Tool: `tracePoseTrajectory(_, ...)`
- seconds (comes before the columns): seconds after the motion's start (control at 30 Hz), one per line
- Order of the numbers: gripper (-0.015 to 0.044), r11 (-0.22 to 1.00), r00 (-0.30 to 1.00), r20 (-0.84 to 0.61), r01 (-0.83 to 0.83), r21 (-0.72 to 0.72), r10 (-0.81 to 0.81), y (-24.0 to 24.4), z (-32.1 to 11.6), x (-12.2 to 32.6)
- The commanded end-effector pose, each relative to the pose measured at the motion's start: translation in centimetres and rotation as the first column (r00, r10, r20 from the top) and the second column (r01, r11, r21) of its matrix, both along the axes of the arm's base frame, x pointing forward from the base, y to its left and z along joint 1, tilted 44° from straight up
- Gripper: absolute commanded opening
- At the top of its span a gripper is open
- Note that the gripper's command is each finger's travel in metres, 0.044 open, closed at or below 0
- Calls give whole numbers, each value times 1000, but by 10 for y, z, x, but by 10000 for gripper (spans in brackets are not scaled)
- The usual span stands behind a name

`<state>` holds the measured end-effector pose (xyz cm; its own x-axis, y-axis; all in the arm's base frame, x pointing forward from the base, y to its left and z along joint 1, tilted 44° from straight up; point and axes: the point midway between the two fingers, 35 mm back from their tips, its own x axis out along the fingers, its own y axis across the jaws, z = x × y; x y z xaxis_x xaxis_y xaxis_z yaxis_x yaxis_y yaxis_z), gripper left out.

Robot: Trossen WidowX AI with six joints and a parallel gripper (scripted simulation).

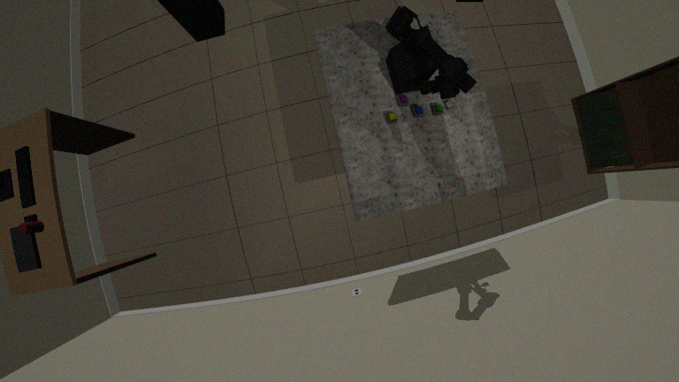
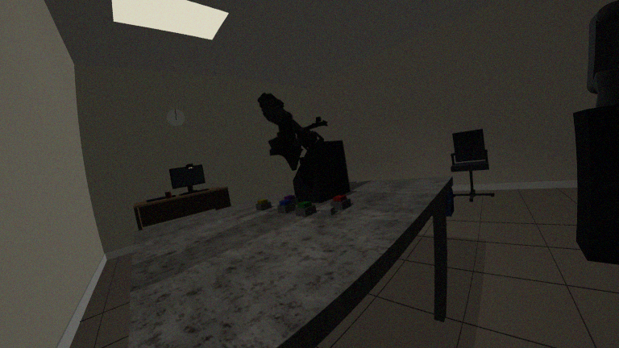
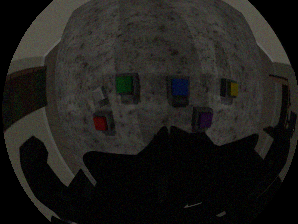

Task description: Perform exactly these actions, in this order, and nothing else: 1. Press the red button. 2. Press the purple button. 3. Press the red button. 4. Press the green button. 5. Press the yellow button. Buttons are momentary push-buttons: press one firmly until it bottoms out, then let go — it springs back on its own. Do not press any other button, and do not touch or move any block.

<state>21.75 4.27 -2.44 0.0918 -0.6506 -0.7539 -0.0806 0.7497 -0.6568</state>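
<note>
The red button (image 2: 340, 197) (image 3: 100, 123) is hidden under the arm in the top view. The purple button (image 1: 402, 99) (image 2: 288, 197) (image 3: 205, 119) stands near the arm base. The green button (image 1: 438, 108) (image 2: 304, 205) (image 3: 124, 84) and the yellow button (image 1: 392, 116) (image 2: 262, 201) (image 3: 234, 90) stand farther out. My gripper (image 2: 294, 167) (image 3: 168, 129) is shut and empty, high above the table. In the wrist view its tips show between the red and purple buttons, touching neither.
A blue button (image 1: 418, 110) (image 2: 286, 201) (image 3: 180, 87) stands between green and yellow. A small grey block (image 2: 327, 211) (image 3: 99, 96) lies beside the green button, near the red one. The speckled grey table (image 1: 379, 180) (image 2: 242, 276) carries them all.
</note>
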Motion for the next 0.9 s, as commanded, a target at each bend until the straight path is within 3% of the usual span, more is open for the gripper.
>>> tracePoseTrajectory(0.0, 20, 1000, 1000, -7, 3, 5, -3, 36, -33, -6)
tracePoseTrajectory(0.33, 20, 999, 1000, 3, 19, -35, -18, 98, -120, -52)
tracePoseTrajectory(0.47, 20, 999, 1000, 3, 19, -35, -18, 96, -122, -51)
tracePoseTrajectory(0.6, 20, 999, 1000, 5, 19, -38, -18, 57, -162, -47)
tracePoseTrajectory(0.87, 20, 999, 1000, 5, 19, -38, -18, 52, -167, -46)
